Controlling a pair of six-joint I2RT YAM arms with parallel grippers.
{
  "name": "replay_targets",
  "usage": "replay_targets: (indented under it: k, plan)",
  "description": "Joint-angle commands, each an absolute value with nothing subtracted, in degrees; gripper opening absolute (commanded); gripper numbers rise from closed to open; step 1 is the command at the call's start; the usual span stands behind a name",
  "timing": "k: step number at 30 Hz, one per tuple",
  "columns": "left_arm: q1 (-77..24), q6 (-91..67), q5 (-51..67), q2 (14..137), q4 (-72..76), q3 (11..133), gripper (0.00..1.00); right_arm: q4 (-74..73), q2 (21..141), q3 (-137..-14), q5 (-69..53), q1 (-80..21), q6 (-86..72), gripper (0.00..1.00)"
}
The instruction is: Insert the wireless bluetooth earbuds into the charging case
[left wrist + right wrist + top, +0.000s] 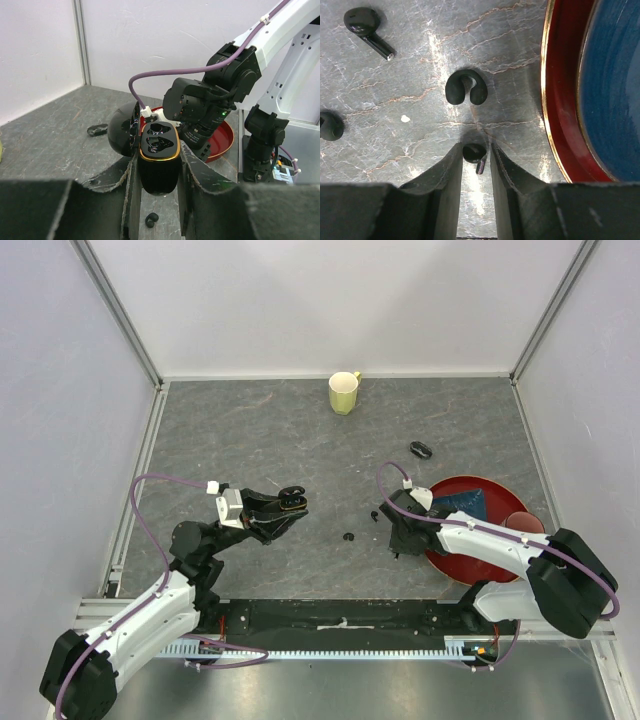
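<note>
Pickup step: right gripper (476,148) straddles small black stemmed earbud (471,152), cannot tell if clamped; left gripper (159,162) clamps open glossy black charging case (160,142); next needs firm pinch, lift

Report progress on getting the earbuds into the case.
Done: the charging case is open, clamped in the left gripper; its wells look empty. In hand: the right gripper straddles one earbud on the table. Left: seating it, then the other earbuds lying loose.

Left fingers (129,200) clamped, right fingers (445,190) slightly apart
</note>
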State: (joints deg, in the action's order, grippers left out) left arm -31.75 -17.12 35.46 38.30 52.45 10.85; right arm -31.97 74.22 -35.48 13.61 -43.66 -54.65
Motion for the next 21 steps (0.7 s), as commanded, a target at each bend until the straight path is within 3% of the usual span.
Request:
replay_targets:
  k: [1,21]
  plan:
    - [-31.99,-18.02,34.19,38.41,55.55,10.37,0.02,-33.13,74.88,-35.24,14.50,-44.12,-54.14,0.35]
    - [-31.99,-18.37,34.10,37.79,55.20,10.11,0.02,-32.52,74.71,-35.86,14.06,-44.74,-52.47,0.21]
